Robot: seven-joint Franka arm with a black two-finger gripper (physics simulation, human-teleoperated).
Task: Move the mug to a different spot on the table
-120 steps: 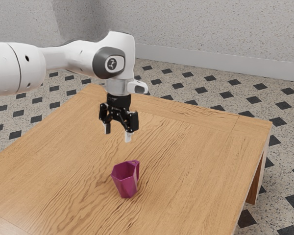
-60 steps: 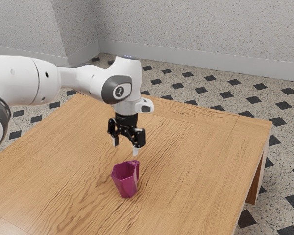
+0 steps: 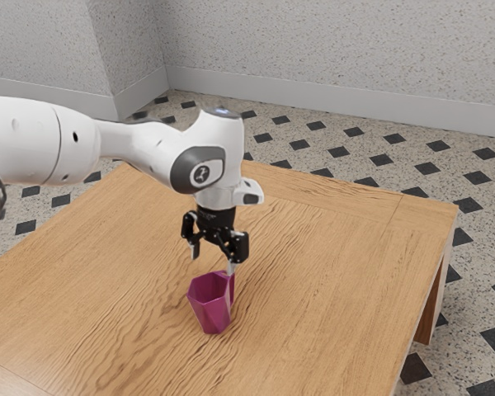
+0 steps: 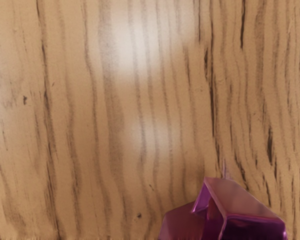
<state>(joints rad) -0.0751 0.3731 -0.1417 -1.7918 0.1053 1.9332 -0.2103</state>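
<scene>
Speckled grey walls (image 3: 330, 41) and a pale floor (image 3: 379, 157) dotted with black diamond tiles surround a wooden table (image 3: 338, 247) with strong wavy grain. A purple mug (image 3: 212, 301) with faceted sides stands upright on the table, its mouth facing up, toward the table's near edge. The white arm (image 3: 107, 148) comes in from the exterior view's left, well above the mug, and bends down so that its hand points straight at the tabletop. The black gripper (image 3: 212, 262) hangs directly over the mug, released, with its two fingers (image 3: 229, 268) spread apart and nothing between them. One fingertip sits just above the mug's far rim; whether it touches the rim cannot be told. The other fingertip is a little higher and to the exterior view's left of the mug. In the wrist view the mug (image 4: 225, 215) appears as a glossy magenta shape just under the hand, with bare wood grain (image 4: 90, 110) beyond it.
</scene>
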